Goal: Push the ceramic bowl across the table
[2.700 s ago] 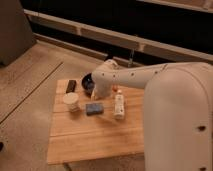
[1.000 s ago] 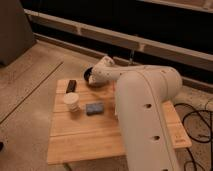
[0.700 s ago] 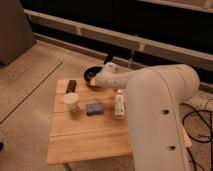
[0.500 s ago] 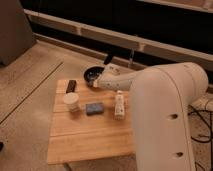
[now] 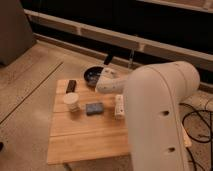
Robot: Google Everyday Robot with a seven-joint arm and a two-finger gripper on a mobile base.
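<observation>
The ceramic bowl (image 5: 92, 75), small, dark and glossy, sits at the far edge of the light wooden table (image 5: 85, 142). My gripper (image 5: 103, 80) is at the end of the white arm, right against the bowl's right side, low over the table top. The big white arm fills the right half of the camera view and hides the table's right part.
A cream cup (image 5: 71, 102) stands left of centre, with a blue-grey sponge (image 5: 94, 108) beside it and a white bottle (image 5: 119, 106) to the right. A small dark block (image 5: 71, 86) lies near the far left corner. Cables (image 5: 197, 127) lie on the floor at right.
The bowl has slid a little toward the table's far edge. My arm has swung, and the gripper end has stayed by the bowl.
</observation>
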